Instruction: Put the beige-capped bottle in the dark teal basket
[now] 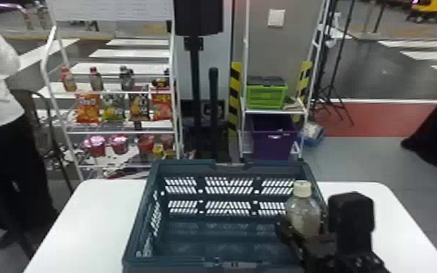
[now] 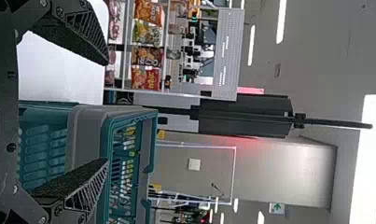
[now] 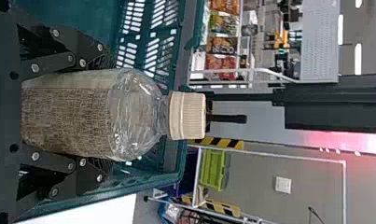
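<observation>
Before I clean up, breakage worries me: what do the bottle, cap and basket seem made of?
The beige-capped bottle looks like glossy clear plastic, possibly glass: transparent shoulder, highlights. The cap seems matte plastic, finely ribbed. The dark teal basket, with slotted walls, seems dull moulded plastic.

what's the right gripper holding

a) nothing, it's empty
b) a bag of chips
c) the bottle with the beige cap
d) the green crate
c: the beige-capped bottle sits between the fingers of the right gripper, one on each side of its body.
</observation>
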